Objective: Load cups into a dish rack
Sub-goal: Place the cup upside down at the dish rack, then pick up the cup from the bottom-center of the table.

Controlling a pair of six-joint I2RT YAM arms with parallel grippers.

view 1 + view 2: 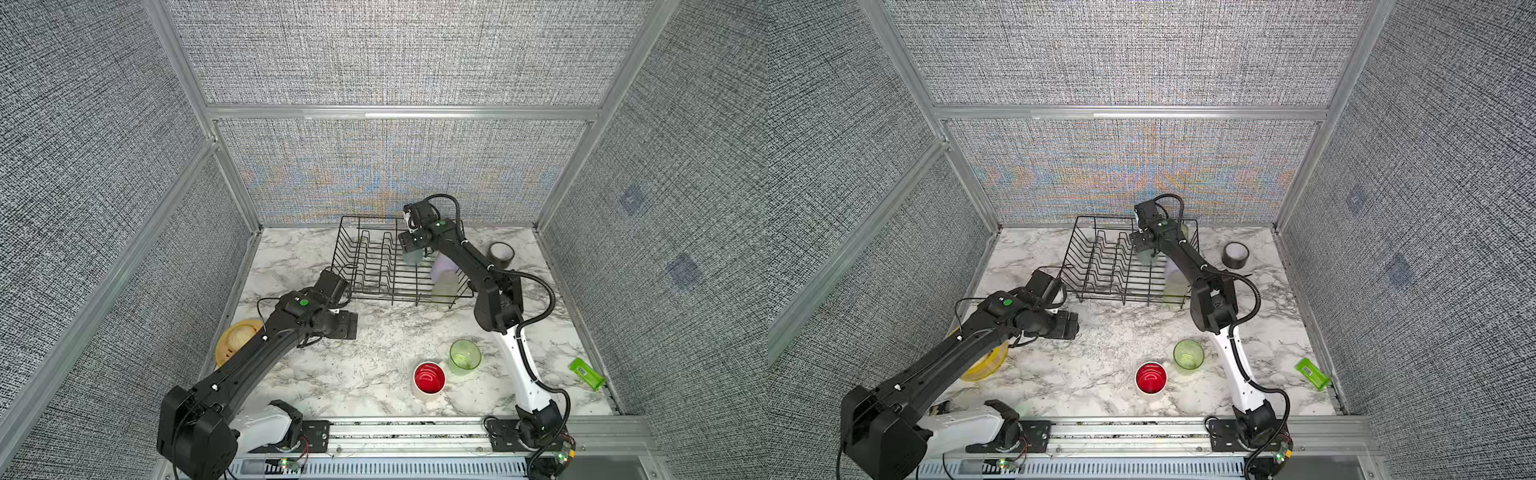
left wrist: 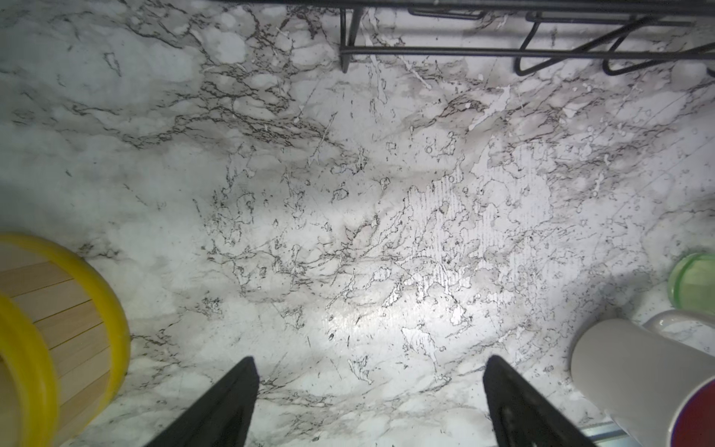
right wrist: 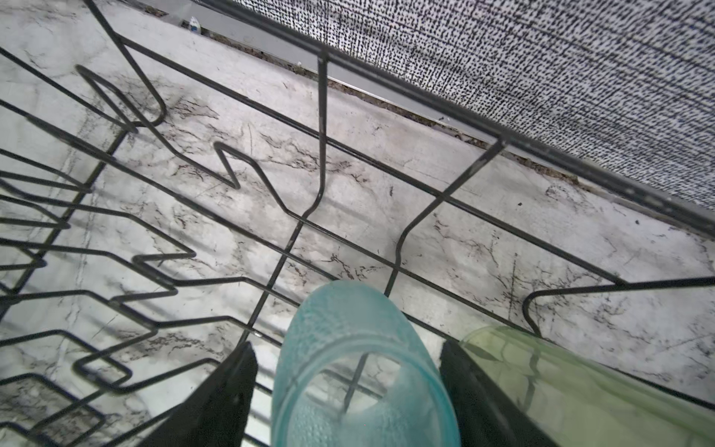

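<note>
The black wire dish rack (image 1: 374, 266) (image 1: 1100, 266) (image 3: 321, 116) stands at the back of the table. My right gripper (image 1: 415, 254) (image 3: 346, 344) hangs over its middle, open. A translucent teal cup (image 1: 412, 258) (image 3: 348, 321) stands upright between the fingers, with a gap beside one finger (image 3: 232, 387). Also in the rack are a lilac cup (image 1: 442, 266), a pale yellow-green cup (image 1: 444, 289) and a translucent green cup (image 3: 561, 379). On the table stand a short green cup (image 1: 464, 355) (image 2: 692, 278) and a white cup with red inside (image 1: 429, 378) (image 2: 638, 371). My left gripper (image 1: 351, 326) (image 2: 370, 358) is open over bare marble.
A round yellow container (image 1: 237, 338) (image 2: 96, 290) lies under my left arm at the table's left edge. A black tape roll (image 1: 500, 252) sits right of the rack. A green packet (image 1: 587, 372) lies by the right wall. Fabric walls enclose three sides.
</note>
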